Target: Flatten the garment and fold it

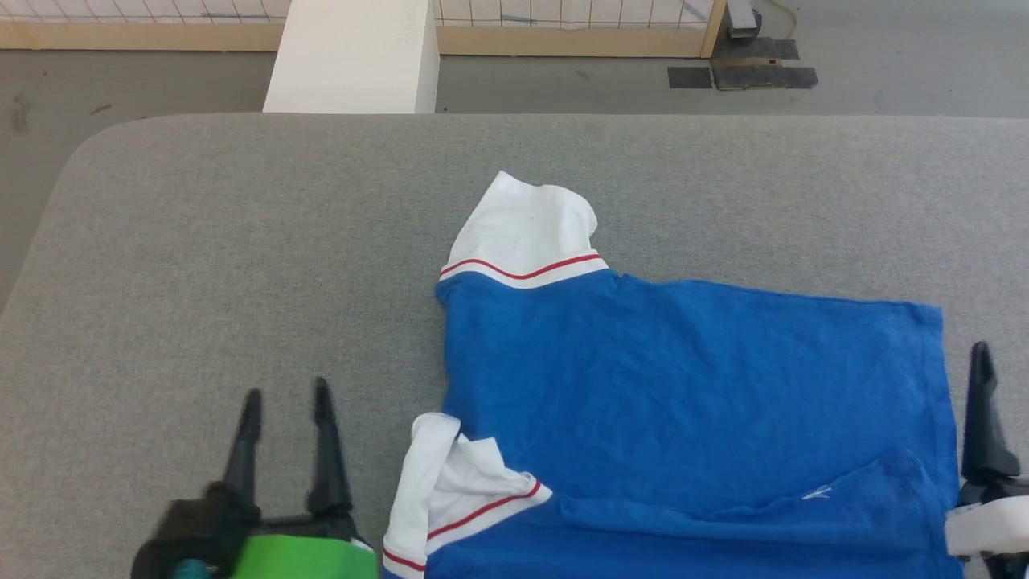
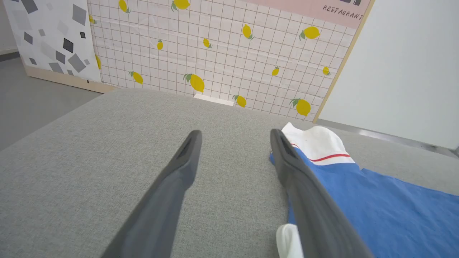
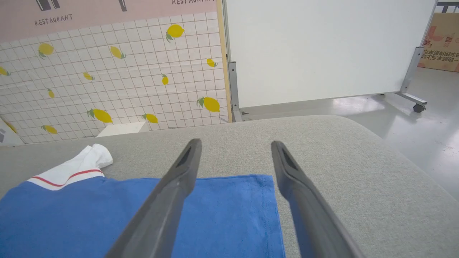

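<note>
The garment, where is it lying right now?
In the head view the garment lies on the grey table, right of centre by the near edge, between the left gripper and right gripper.

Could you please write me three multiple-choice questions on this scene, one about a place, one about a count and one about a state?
1. Where does the garment lie relative to the left tool?
A) to its right
B) to its left
C) clamped in it

2. How many white sleeves show in the head view?
A) one
B) two
C) none

3. How is the right tool?
A) shut on the hem
B) shut on a sleeve
C) open

Answers:
1 A: the blue cloth spreads to the right of that tool on the grey table.
2 B: the far sleeve and the near sleeve both show.
3 C: its jaws stand wide apart.
</note>
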Controlling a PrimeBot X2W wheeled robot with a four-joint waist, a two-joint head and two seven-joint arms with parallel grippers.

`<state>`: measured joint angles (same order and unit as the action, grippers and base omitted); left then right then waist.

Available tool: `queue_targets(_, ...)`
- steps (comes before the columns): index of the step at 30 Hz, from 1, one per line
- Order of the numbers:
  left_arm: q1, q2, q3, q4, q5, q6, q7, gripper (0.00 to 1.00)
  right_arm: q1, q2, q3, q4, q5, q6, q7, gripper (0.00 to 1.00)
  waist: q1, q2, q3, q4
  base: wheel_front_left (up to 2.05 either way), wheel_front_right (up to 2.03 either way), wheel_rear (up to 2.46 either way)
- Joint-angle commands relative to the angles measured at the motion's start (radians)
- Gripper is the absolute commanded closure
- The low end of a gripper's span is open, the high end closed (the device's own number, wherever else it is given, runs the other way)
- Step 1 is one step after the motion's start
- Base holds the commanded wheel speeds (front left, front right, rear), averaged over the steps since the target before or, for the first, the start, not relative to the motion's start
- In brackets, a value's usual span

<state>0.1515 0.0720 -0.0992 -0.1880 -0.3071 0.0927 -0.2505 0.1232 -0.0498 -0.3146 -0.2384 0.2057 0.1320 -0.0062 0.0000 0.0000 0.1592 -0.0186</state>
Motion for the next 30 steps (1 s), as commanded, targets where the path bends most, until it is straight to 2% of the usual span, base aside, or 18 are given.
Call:
queue_targets(1,-0.016,-0.001,-0.015,0.020,0.055,0.003,-0.008,0.00,-0.006,0.000,0.007,0.023,-0.015,-0.001,-0.027,0.00,0.0000,0.0000,-0.002,-0.001,0.00,0.00,0.00)
queue_targets(8,-0.025,-0.015,-0.007,0.051,0.081,-0.002,-0.011,0.00,0.002,0.000,0.026,0.100,-0.022,-0.001,-0.079,0.00,0.0000,0.0000,-0.001,-0.006,0.00,0.00,0.00)
queue_targets(11,-0.054,-0.015,0.004,0.053,0.081,-0.023,-0.011,0.00,-0.005,0.000,0.023,0.108,-0.017,-0.001,-0.086,0.00,0.0000,0.0000,0.010,-0.008,0.00,0.00,0.00)
queue_targets(14,-0.111,0.015,0.003,0.059,0.080,-0.055,-0.001,0.00,-0.014,0.000,0.020,0.107,-0.011,-0.001,-0.088,0.00,0.0000,0.0000,0.029,-0.008,0.00,0.00,0.00)
queue_targets(20,-0.342,0.100,0.002,0.028,0.065,-0.121,0.162,0.00,-0.046,0.000,0.020,0.103,-0.002,-0.001,-0.101,0.00,0.0000,0.0000,0.100,-0.015,0.00,0.00,0.00)
queue_targets(26,-0.620,0.140,-0.026,0.061,-0.008,-0.174,0.399,0.00,-0.093,0.000,0.034,0.095,-0.003,-0.001,-0.108,0.00,0.0000,0.0000,0.202,-0.036,0.00,0.00,0.00)
queue_targets(30,-0.798,0.172,-0.080,0.122,-0.043,-0.203,0.538,0.00,-0.127,0.000,0.050,0.097,-0.002,-0.001,-0.107,0.00,0.0000,0.0000,0.265,-0.058,0.00,0.00,0.00)
